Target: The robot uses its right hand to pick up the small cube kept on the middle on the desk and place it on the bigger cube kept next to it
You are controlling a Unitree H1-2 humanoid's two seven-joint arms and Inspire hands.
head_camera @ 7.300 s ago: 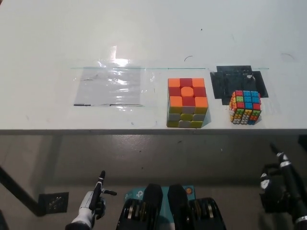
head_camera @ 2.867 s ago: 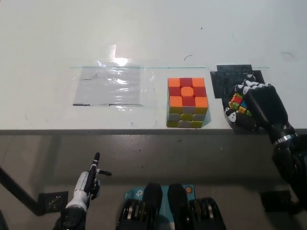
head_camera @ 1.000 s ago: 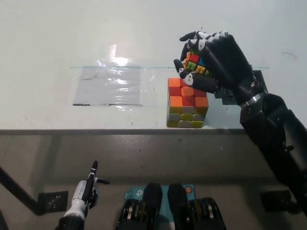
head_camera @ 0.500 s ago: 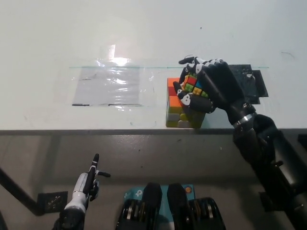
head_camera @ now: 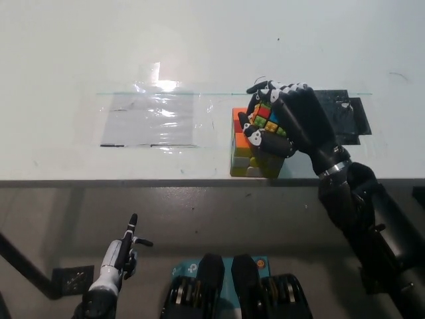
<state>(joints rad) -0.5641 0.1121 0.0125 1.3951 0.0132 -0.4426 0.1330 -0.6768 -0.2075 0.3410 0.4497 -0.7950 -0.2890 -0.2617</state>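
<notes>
Risk at this stage sits in the release: right hand (head_camera: 289, 126) is wrapped around the small cube (head_camera: 265, 118), fingers curled over its top and near face, holding it on or just above the bigger cube (head_camera: 249, 151); whether the two touch cannot be told, since the hand covers the contact. If the small cube is off-centre or tilted when the fingers let go, it will likely slide off the bigger cube's top. Fingertips dragging on the way out could pull it along, or push the bigger cube itself. That matters because the bigger cube stands right at the desk (head_camera: 66, 53) front edge, so any shove toward the robot could tip both over the lip. Open room lies behind and to the robot's right, over the black patch (head_camera: 345, 116), and upward; a straight lift looks safest. Clear plastic sheet (head_camera: 153, 119) lies well to the other side, out of the way. Left hand (head_camera: 116, 262) hangs low below the desk edge, fingers mostly straight, holding nothing.
</notes>
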